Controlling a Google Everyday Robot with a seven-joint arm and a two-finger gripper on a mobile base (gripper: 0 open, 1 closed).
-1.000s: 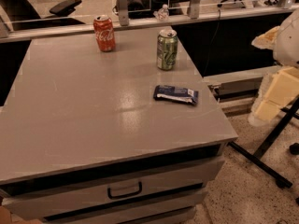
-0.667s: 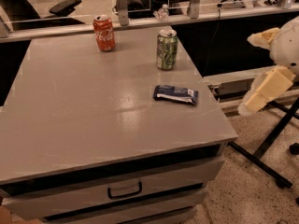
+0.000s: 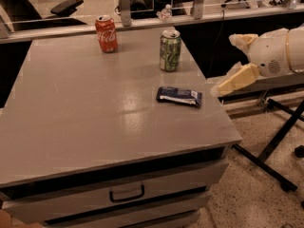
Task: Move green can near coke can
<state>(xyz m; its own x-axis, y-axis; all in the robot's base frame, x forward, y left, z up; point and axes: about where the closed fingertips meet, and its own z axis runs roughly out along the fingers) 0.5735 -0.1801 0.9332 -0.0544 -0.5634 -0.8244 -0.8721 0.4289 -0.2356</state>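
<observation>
Silver-topped green can (image 3: pixel 170 51), white-scripted red can (image 3: pixel 106 34), dark blue packet (image 3: pixel 179 96), grey table (image 3: pixel 95 127); cream gripper (image 3: pixel 224 64) beside table's right edge.

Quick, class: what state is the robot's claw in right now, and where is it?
Claw: open, holding nothing, beyond the table's right edge, to the right of the green can.

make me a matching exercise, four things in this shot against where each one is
1 coke can
2 green can
3 wrapper
4 gripper

a in the air beyond the right edge of the table
b lying flat near the right edge
c upright at the back, left
d upright at the back, right

Pairs: 1-c, 2-d, 3-b, 4-a
</observation>
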